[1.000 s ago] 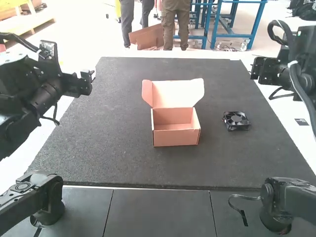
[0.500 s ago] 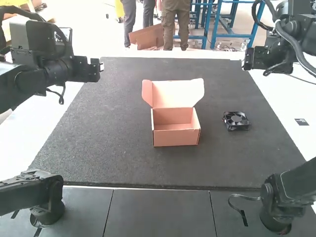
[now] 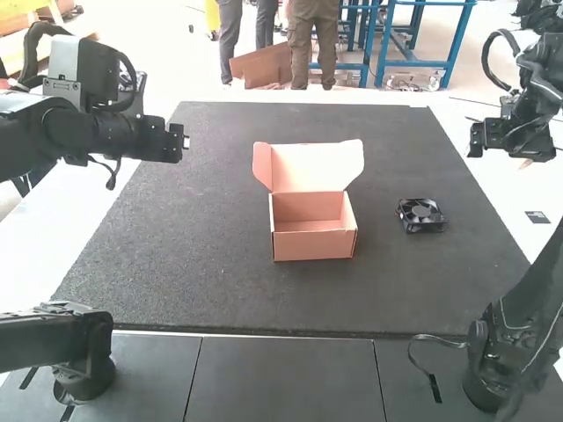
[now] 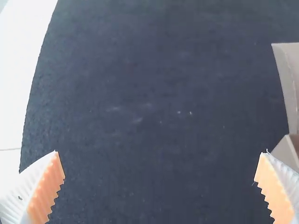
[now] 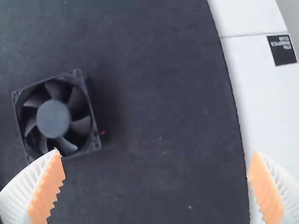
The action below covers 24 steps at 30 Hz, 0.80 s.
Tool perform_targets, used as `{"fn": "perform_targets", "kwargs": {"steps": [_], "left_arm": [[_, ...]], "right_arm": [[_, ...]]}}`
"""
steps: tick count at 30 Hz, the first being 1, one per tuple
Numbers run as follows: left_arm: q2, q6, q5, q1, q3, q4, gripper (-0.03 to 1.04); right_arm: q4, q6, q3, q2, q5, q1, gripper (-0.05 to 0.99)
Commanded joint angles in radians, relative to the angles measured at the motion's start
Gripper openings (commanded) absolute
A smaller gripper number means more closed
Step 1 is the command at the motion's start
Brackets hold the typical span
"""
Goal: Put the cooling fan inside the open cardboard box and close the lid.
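Black mat (image 3: 220,229) covers most of the white table (image 3: 528,255), with pale margins left and right.

Left arm: stretched out level from the left side, over the mat's far left part. The left gripper (image 3: 176,141) points across toward the middle and is well apart from the box. Its wrist camera shows the ribbed white fingers with orange pads (image 4: 44,186) spread wide, nothing between them but bare mat.

Right arm: held high off the mat's right edge, over the white margin. The right gripper (image 5: 154,154) is also spread wide and carries nothing.

Cardboard box (image 3: 313,227): mid-mat, open, with the lid standing up at the back and its side flaps out. The high view gives it whole. The left wrist camera catches just a pale corner (image 4: 286,84).

Cooling fan (image 3: 420,214): lies flat on the mat to the right of the box, apart from it. From above it is a small dark square. The right wrist camera shows its hub, its blades and its square frame, near one fingertip.

Black label (image 5: 281,49): stuck on the white margin beside the mat. It carries white print that I cannot read.
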Motion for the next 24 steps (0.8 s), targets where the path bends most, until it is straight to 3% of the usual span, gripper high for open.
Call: {"fn": "perform_targets", "kwargs": {"steps": [1, 4, 13, 24], "left_arm": [[-0.009, -0.01, -0.008, 0.008, 0.042, 0.001, 0.97], [-0.009, -0.021, -0.007, 0.011, 0.039, -0.003, 0.97], [-0.012, -0.021, 0.01, 0.075, 0.036, -0.022, 0.97], [-0.012, -0.021, 0.016, 0.08, 0.033, -0.013, 0.97]], "right_arm": [[-0.02, -0.066, 0.034, 0.035, -0.05, -0.004, 0.9], [-0.023, -0.077, 0.026, 0.073, -0.064, -0.004, 0.9], [0.01, -0.077, 0.015, 0.165, -0.064, 0.01, 0.9], [0.054, -0.067, 0.025, 0.257, -0.064, 0.067, 0.9]]}}
